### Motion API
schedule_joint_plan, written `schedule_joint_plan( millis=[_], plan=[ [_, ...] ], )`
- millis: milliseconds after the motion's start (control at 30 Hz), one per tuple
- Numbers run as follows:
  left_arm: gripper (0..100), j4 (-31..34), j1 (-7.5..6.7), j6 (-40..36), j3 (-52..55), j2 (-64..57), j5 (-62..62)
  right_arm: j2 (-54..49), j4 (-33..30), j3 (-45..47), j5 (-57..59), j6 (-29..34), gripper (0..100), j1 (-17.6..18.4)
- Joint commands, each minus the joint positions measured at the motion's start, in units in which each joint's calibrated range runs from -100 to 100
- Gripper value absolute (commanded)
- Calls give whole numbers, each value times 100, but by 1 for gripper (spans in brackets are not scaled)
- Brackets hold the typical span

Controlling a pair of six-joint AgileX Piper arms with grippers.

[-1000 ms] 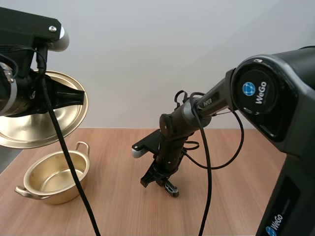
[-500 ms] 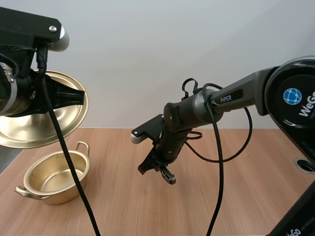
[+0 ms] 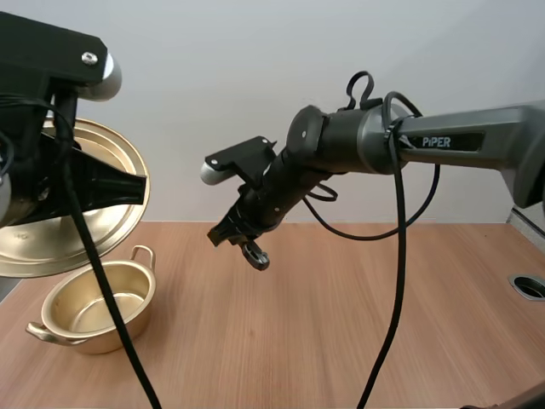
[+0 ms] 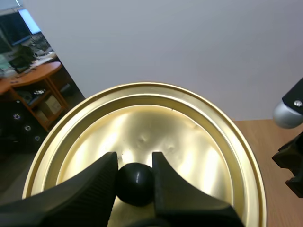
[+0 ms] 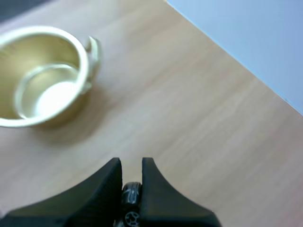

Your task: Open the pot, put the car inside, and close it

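The gold pot point(image 3: 95, 307) stands open and empty at the table's left, also seen in the right wrist view as the pot point(image 5: 40, 75). Its gold lid point(image 3: 72, 200) is held up in the air above the pot, tilted on edge. My left gripper point(image 4: 135, 179) is shut on the lid's black knob point(image 4: 135, 182), with the lid point(image 4: 189, 142) behind the fingers. My right gripper point(image 3: 247, 243) hangs high over the table's middle, right of the pot, shut on a small dark toy car point(image 3: 255, 256). The car point(image 5: 131, 205) sits pinched between the right fingers.
The bare wooden table point(image 3: 341, 341) stretches right of the pot. A round hole point(image 3: 530, 286) sits at the table's far right edge.
My right gripper has risen off the table with the car and moved up and left toward the pot. The left gripper still holds the lid in about the same place.
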Motion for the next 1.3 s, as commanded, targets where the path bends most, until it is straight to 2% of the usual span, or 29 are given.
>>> schedule_joint_plan(
  millis=[0, 167, 267, 400, 733, 933, 1267],
  plan=[
    [0, 251, -2, 3, -99, -347, 175, -24, 311, -340, 522, -57, 0, 118],
    [0, 716, -2, 3, -579, -842, 587, -12, 301, -460, 557, -212, 0, 576],
    [0, 853, -2, -33, -841, -1012, 587, 45, 121, -460, 270, -212, 0, 906],
    [0, 891, -2, -70, -1037, -1024, 587, 198, -136, -460, -222, -188, 0, 1159],
    [0, 880, -2, -218, -1076, -1024, 587, 954, -124, -980, -547, -338, 0, 1175],
    [0, 856, -2, -218, -1076, -1024, 587, 1325, 329, -1365, -530, -715, 0, 1184],
    [0, 866, -2, -271, -1076, -1024, 587, 2142, 346, -2150, -566, -842, 0, 1606]
  ],
)
